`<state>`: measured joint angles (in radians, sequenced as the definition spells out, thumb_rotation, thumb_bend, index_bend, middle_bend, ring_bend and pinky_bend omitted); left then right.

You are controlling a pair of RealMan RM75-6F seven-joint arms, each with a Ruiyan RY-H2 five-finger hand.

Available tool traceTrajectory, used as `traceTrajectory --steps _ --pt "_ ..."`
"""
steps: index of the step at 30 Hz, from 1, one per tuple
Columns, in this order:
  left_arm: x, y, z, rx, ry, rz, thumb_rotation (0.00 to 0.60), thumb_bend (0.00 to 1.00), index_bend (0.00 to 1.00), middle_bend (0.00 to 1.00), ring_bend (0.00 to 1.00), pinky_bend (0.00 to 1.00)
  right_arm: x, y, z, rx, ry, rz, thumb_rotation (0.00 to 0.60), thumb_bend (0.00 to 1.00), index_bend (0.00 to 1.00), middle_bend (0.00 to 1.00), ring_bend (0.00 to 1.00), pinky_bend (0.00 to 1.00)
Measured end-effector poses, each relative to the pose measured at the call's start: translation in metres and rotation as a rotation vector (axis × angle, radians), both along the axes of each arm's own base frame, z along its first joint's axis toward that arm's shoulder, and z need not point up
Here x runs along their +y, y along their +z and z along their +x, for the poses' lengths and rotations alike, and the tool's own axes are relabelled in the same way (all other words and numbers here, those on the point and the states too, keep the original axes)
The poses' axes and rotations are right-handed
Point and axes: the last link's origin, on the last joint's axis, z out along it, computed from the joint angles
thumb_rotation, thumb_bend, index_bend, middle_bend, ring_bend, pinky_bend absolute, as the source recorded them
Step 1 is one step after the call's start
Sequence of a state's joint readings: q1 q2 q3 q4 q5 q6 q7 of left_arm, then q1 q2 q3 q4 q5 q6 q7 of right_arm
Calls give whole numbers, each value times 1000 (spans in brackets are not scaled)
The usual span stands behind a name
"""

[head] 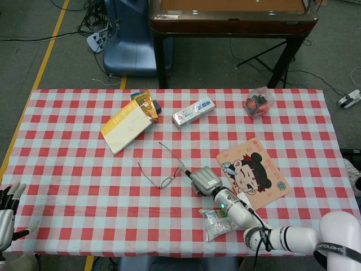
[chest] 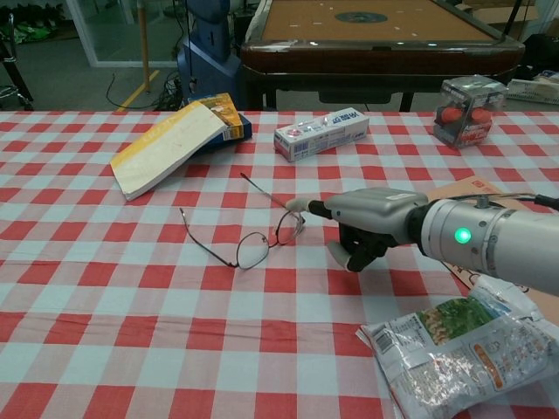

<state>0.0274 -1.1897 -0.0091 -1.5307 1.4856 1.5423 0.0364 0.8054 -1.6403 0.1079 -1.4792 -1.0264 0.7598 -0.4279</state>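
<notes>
A pair of thin wire-framed glasses (head: 166, 182) (chest: 251, 250) lies unfolded on the red-checked tablecloth (head: 84, 180), temples pointing away. My right hand (head: 205, 180) (chest: 371, 220) hovers low just right of them. One finger is stretched out, and its tip touches the rim of the nearer lens (chest: 289, 229). The other fingers hang curled underneath, holding nothing. My left hand (head: 8, 213) sits off the table's front left corner with its fingers spread and empty; the chest view does not show it.
A yellow-edged book (head: 128, 127) (chest: 166, 148) leans on an orange snack pack (head: 148, 104). A toothpaste box (head: 193, 112) (chest: 321, 133) and a clear box of red items (head: 259, 103) (chest: 472, 109) lie farther back. A cartoon mat (head: 254, 172) and a snack bag (head: 217, 223) (chest: 463, 353) flank my right forearm.
</notes>
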Motion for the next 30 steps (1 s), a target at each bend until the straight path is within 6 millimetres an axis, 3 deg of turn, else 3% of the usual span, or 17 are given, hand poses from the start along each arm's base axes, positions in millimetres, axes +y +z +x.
traceTrajectory --steps 15,30 --pt "2 -3 1 -1 -10 -9 600 164 0 0 0 0 30 10 -28 -5 -17 -28 600 657 0 976 1000 885" --pt "-1 -4 -2 -3 4 -14 600 164 0 0 0 0 12 12 -30 14 -18 -39 600 657 0 975 1000 885"
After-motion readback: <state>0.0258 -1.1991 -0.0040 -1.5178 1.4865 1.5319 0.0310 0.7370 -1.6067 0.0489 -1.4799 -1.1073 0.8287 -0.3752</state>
